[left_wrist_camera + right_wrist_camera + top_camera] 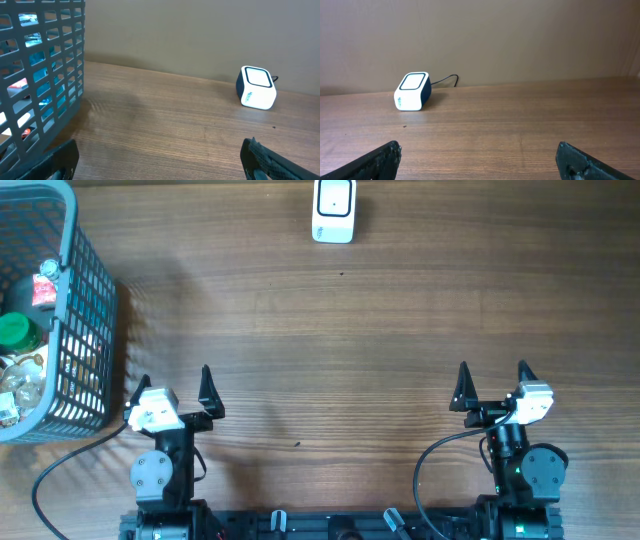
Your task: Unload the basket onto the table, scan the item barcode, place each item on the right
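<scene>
Spread and empty at the wooden worktop's (350, 330) near edge, left hand (174, 377) and right hand (493, 368) seem poised to carry the grey mesh basket's (90, 300) items to the white cube scanner (333, 208).

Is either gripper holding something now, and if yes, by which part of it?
Nothing is held. The left gripper and the right gripper are both open and empty, touching neither the basket nor the scanner.

Wooden table (350, 330): scanner (333, 210), basket (88, 330) (far left)
</scene>
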